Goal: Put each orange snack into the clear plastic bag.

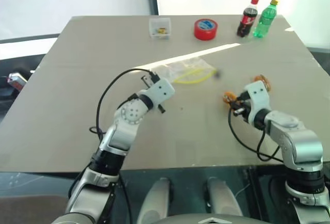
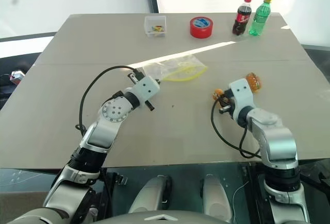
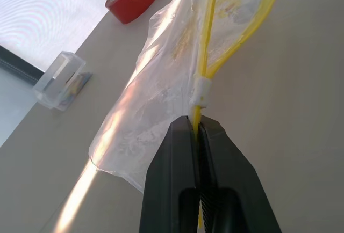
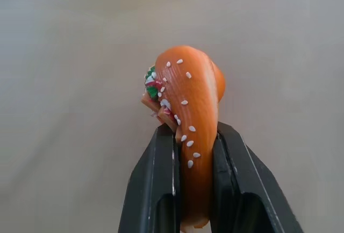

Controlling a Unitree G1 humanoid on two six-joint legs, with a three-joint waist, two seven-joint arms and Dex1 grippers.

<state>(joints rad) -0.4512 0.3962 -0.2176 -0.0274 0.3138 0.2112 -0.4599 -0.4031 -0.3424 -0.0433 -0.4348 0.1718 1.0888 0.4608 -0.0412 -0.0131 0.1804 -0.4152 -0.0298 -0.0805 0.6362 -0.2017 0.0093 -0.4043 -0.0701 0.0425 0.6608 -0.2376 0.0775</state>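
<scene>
Near the middle of the grey worktop lies the clear, crinkly plastic zip bag with the yellow strip along its mouth, and the left pincer is clamped tight on that yellow edge. Pinching the strip there looks meant to pin the bag and keep its mouth available as a target, since the film is flimsy and would slide otherwise.

Off to the right, the right pincer has closed on one glossy orange, sesame-dotted, bun-shaped snack, squeezing it across its narrow sides so that most of the piece stands proud of the black fingertips; that leaves the free end ready to be pushed into the opening. The second orange snack sits on the worktop just beyond that arm, not yet dealt with.

Along the far edge stand a small clear square box, a red tape roll, a dark cola bottle and a green bottle, all well apart from the work.
</scene>
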